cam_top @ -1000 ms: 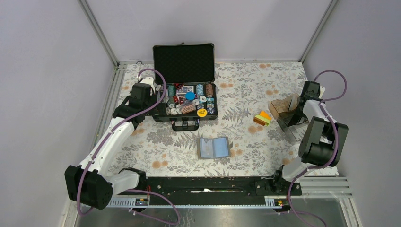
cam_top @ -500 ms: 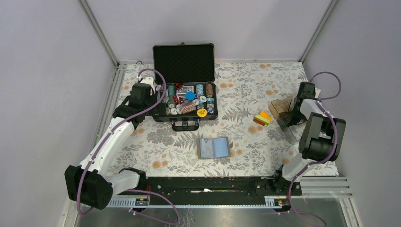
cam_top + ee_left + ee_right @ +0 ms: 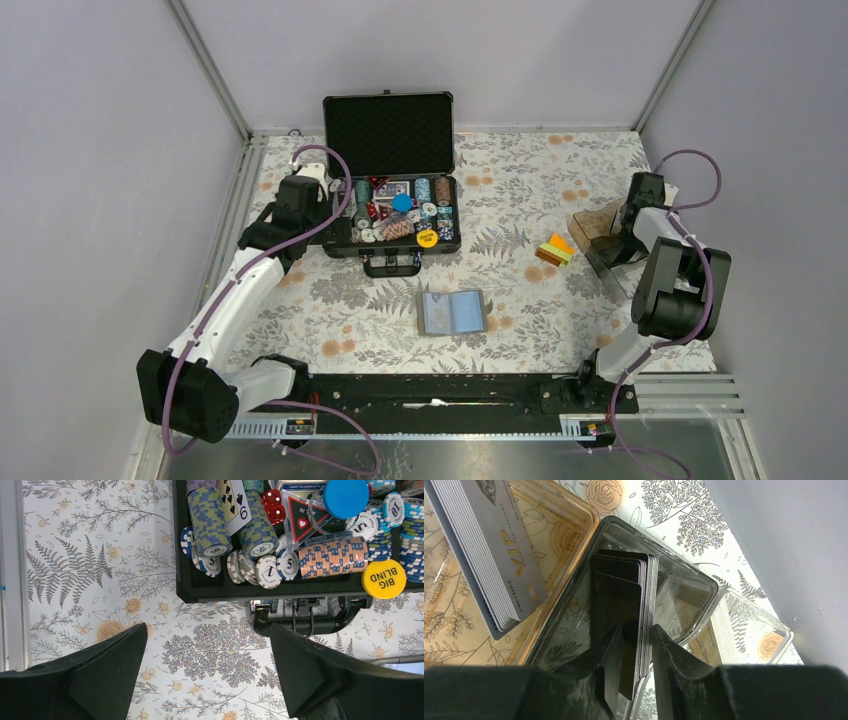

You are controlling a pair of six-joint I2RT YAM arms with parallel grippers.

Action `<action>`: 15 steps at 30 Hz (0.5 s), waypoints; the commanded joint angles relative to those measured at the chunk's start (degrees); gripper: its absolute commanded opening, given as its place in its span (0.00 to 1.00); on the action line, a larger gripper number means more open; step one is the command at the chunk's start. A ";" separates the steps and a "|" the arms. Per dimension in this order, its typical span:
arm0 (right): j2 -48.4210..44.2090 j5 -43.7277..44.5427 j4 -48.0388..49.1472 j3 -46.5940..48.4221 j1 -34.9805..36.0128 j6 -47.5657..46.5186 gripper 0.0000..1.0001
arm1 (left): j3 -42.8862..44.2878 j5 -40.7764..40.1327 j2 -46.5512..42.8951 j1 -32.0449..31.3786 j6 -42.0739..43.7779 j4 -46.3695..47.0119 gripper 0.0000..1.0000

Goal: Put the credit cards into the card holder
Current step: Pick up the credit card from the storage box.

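Observation:
The credit cards (image 3: 555, 249) lie in a small orange, yellow and green stack on the table, right of centre. The card holder (image 3: 452, 312) lies open and flat in front of them, showing a pale grey-blue and a light blue panel. My right gripper (image 3: 622, 232) is down in a clear brownish box (image 3: 598, 232) to the right of the cards. In the right wrist view the right gripper (image 3: 636, 628) is closed on a stack of dark cards (image 3: 624, 585) standing in that box (image 3: 574, 595). My left gripper (image 3: 207, 627) hangs open over bare table beside the chip case.
An open black chip case (image 3: 392, 200) full of chips, dice and playing cards stands at the back centre; its front latch (image 3: 300, 622) is close to my left fingers. A grey stack of VIP cards (image 3: 494, 555) lies in the box's other half. The side wall is close on the right.
My right wrist has tilted slightly, and its jaws have narrowed round the dark cards. The left arm has not moved.

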 commanded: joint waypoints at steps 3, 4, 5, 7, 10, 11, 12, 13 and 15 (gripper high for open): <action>-0.89 2.78 -1.89 1.52 0.38 0.11 0.26 | -0.54 0.69 -1.62 -0.23 0.14 2.02 0.99; -0.95 2.78 -1.87 1.47 0.38 0.10 0.25 | -0.54 0.68 -1.61 -0.23 0.14 2.02 0.99; -1.05 2.78 -1.95 1.43 0.38 0.07 0.24 | -0.54 0.69 -1.57 -0.28 0.14 2.05 0.99; -1.56 2.85 -1.85 1.43 0.38 0.12 0.21 | -0.54 0.68 -1.57 -0.30 0.14 2.03 0.99; -2.39 3.24 -1.89 1.29 0.38 0.17 0.18 | -0.54 0.68 -1.64 -0.31 0.14 2.02 0.99; -2.70 3.65 -1.89 1.25 0.38 0.25 0.16 | -0.54 0.68 -1.67 -0.31 0.14 2.02 0.99; -3.00 3.95 -1.89 1.13 0.38 0.30 0.15 | -0.54 0.68 -1.63 -0.34 0.14 2.02 0.99; -3.37 4.37 -1.95 1.09 0.38 0.42 0.13 | -0.54 0.68 -1.64 -0.35 0.14 2.04 0.99; -4.04 5.39 -1.90 1.03 0.38 0.43 0.11 | -0.54 0.69 -1.60 -0.48 0.23 2.03 0.99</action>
